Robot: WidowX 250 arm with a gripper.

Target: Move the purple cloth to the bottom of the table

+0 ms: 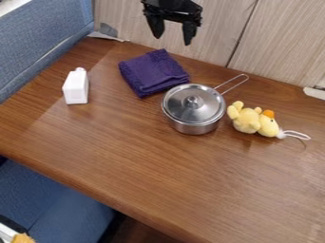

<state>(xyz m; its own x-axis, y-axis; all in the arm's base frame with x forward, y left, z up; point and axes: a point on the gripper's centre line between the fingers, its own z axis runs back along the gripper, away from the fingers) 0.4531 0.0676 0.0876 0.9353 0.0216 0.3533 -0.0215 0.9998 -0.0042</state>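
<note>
One cloth was seen folded at 11 o'clock from pot. Gripper was held at 1 from cloth, fingers spread. Light, limp handling was expected; pinch was advised at its 9 o'clock side, clear of pot.

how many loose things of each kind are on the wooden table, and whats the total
Folded purple fabric cloth: 1
Boxy white bottle, plastic by its look: 1
Round silver metal pot, counted with its lid: 1
Yellow plush bird toy with orange beak: 1
Total on the brown wooden table: 4
</note>
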